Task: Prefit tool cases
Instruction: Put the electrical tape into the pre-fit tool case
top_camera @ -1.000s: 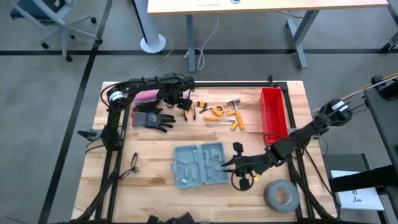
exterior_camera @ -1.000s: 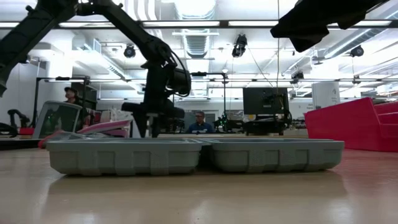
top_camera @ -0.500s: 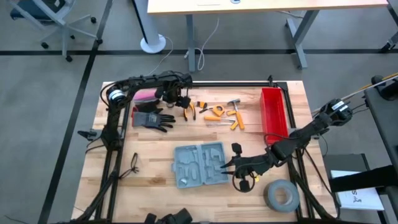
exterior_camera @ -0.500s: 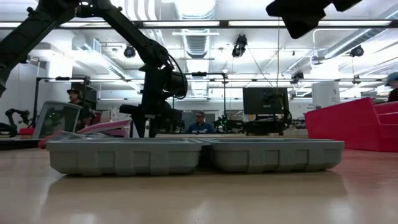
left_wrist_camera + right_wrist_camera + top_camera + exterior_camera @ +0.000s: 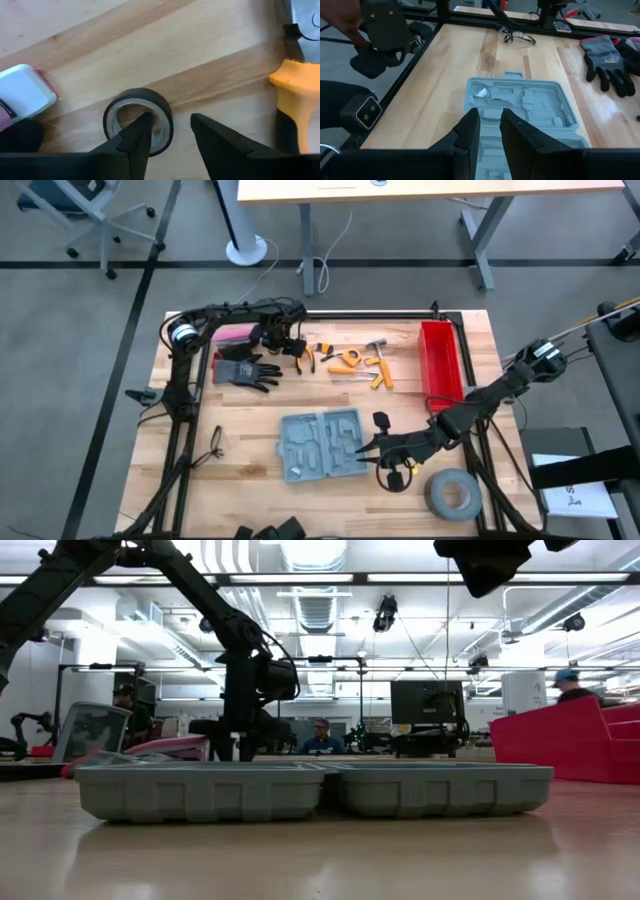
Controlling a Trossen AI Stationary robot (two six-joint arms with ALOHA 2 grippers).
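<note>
At mid-table, the tool case (image 5: 321, 445) is lying open and flat, moulded slots facing up.

Right gripper (image 5: 366, 446) is hovering at the case's right edge, fingers (image 5: 468, 131) standing slightly apart over the near half, nothing between them. Left gripper (image 5: 277, 346) is working at the far side of the table, beside a black glove (image 5: 245, 370) and orange-handled pliers (image 5: 301, 358); its fingers (image 5: 136, 137) are sitting parted over a small black tape roll (image 5: 138, 121), one tip reaching into the roll's hole, the other outside its rim, not clamping it. A red bin (image 5: 441, 360) is sitting at the right edge, a grey tape roll (image 5: 452, 493) near the front corner.
</note>
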